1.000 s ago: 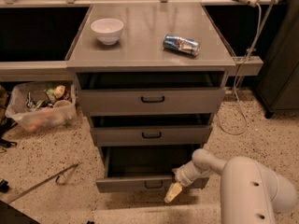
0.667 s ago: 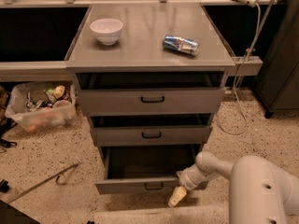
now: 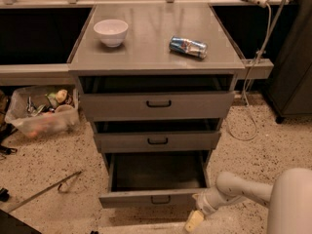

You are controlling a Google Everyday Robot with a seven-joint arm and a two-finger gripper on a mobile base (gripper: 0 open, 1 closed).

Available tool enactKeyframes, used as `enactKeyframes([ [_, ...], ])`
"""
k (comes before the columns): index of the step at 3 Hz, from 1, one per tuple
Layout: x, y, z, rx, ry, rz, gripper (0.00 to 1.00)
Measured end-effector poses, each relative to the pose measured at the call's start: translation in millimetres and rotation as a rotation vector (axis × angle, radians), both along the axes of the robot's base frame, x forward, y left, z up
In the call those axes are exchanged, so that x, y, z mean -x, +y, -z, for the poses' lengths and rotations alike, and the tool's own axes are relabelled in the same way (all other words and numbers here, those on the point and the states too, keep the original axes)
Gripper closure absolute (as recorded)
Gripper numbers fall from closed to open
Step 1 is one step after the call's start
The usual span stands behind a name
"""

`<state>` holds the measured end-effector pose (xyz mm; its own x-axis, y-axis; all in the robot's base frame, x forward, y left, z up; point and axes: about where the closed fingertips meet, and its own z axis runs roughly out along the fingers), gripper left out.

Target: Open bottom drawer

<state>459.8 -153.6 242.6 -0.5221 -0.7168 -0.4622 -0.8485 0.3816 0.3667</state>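
Note:
The grey cabinet has three drawers. The bottom drawer [image 3: 146,197], with a small black loop handle [image 3: 160,199], stands pulled far out and shows a dark, empty inside. The middle drawer [image 3: 157,141] and the top drawer [image 3: 157,104] are each pulled out a little. My gripper [image 3: 194,221] is at the end of the white arm, low by the floor, just right of and below the bottom drawer's front right corner. It holds nothing that I can see.
A white bowl [image 3: 111,31] and a blue can [image 3: 188,46] lying on its side are on the cabinet top. A clear bin of clutter [image 3: 41,112] sits on the floor at left. A metal rod [image 3: 41,189] lies on the floor. A white cable [image 3: 253,87] hangs at right.
My gripper and arm have moved a little to the right, away from the bottom drawer's front. The drawer stays pulled out.

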Motion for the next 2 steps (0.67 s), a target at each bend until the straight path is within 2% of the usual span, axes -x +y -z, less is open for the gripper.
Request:
enactKeyframes([
  [1, 10.1, 4.1, 3.0, -0.004, 0.016, -0.012, 0.00],
  [2, -25.8, 16.5, -2.4, 0.002, -0.072, -0.033, 0.00],
])
